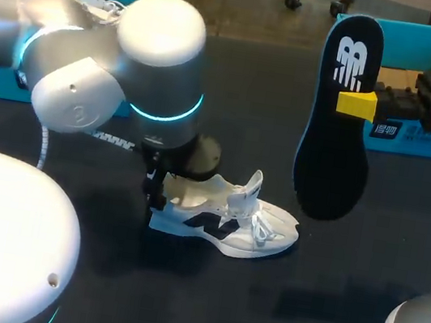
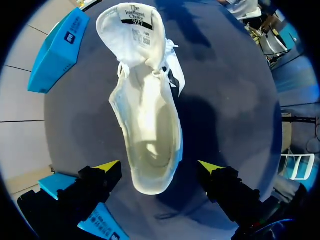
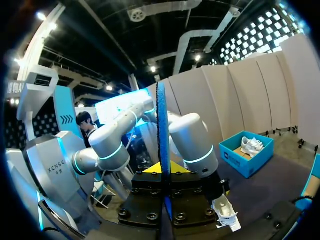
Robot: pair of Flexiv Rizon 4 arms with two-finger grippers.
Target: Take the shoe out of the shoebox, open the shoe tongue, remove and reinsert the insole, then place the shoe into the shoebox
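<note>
The white shoe (image 1: 226, 221) stands on its sole at the frame's centre on the dark table (image 1: 358, 299). The left gripper (image 2: 159, 166) hangs wide over its heel. At upper right, the right gripper (image 1: 360, 105) clamps the black insole (image 1: 338, 123) upright.

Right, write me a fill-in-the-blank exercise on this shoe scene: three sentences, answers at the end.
1. The right gripper holds the black ____ upright above the table.
2. The white shoe rests on the dark ____, not in a box.
3. The left gripper straddles the shoe's heel with its fingers ____, touching neither side.
Missing words: insole; table; open.
</note>
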